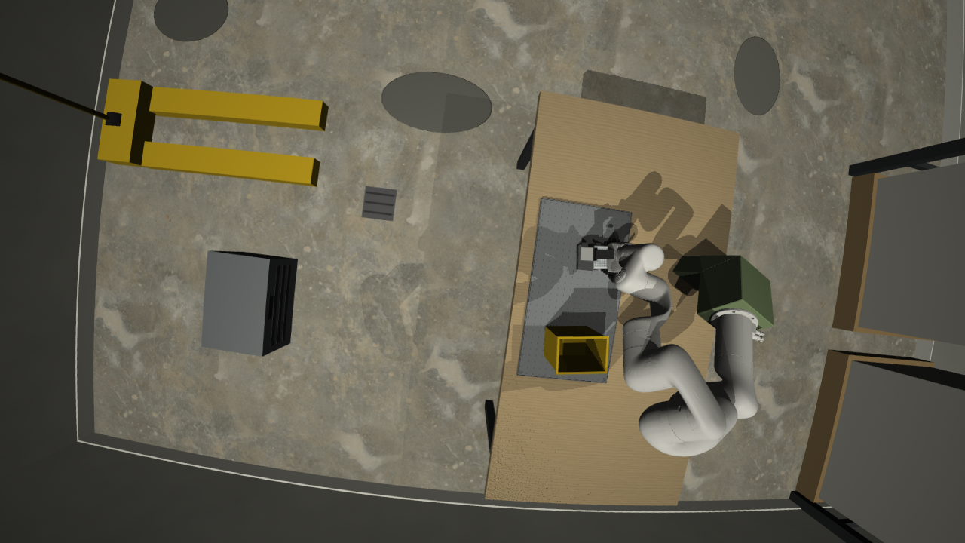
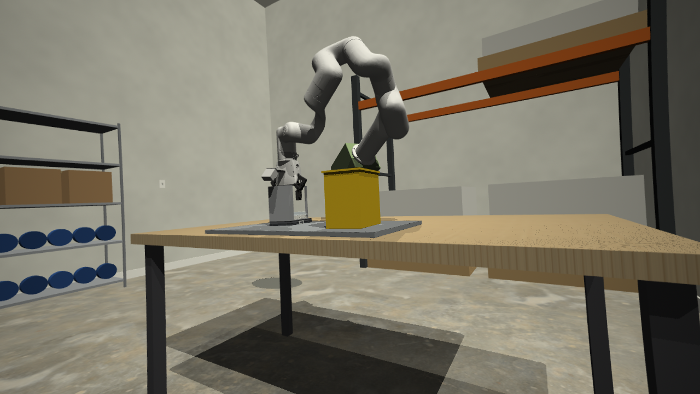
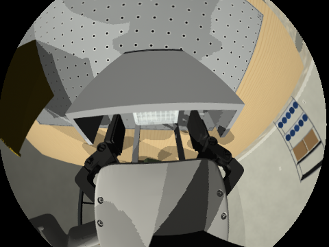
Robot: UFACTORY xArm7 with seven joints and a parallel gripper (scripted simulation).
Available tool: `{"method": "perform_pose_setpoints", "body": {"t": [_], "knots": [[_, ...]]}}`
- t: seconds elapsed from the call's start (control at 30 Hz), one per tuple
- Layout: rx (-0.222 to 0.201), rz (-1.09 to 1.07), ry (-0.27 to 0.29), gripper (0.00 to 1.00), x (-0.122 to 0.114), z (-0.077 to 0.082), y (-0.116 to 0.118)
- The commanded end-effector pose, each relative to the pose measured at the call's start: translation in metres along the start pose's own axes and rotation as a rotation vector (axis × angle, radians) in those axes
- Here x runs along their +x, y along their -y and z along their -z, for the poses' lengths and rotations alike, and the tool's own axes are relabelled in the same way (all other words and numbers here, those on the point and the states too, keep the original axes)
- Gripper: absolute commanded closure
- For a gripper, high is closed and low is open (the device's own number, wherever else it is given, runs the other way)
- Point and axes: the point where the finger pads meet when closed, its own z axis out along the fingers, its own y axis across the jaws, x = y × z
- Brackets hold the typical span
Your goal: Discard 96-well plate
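Trouble, if it comes, will come at the stack rack K1 [image 2: 282, 203], where the hand [image 3: 156, 134] hangs spread wide with nothing in it, its dark fingers dipping either side of the rack's open face; the upper 96-well plate [image 3: 155, 117] sits low down behind the rack's tall grey wall [image 3: 155, 82], only a pale grid of wells showing; my worry is that a finger catches the grey wall or a thin post and shoves the rack along the perforated mat [image 1: 543, 297], unsettling the lower plate, which I cannot make out from here; a shallow pinch could also let the plate slip on the way out; the plastics bin W1 [image 2: 351, 197] stands upright on the same mat beside the rack, near enough that a careless swing might knock it over on the worktop [image 2: 513, 234]; writing, brands or labels: none readable anywhere.
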Motion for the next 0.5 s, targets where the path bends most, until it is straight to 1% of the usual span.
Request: {"method": "perform_pose_setpoints", "body": {"t": [0.0, 0.47], "knots": [[-0.004, 0.000, -0.002, 0.00, 0.001, -0.002, -0.002], [-0.004, 0.000, -0.002, 0.00, 0.001, -0.026, -0.002]]}}
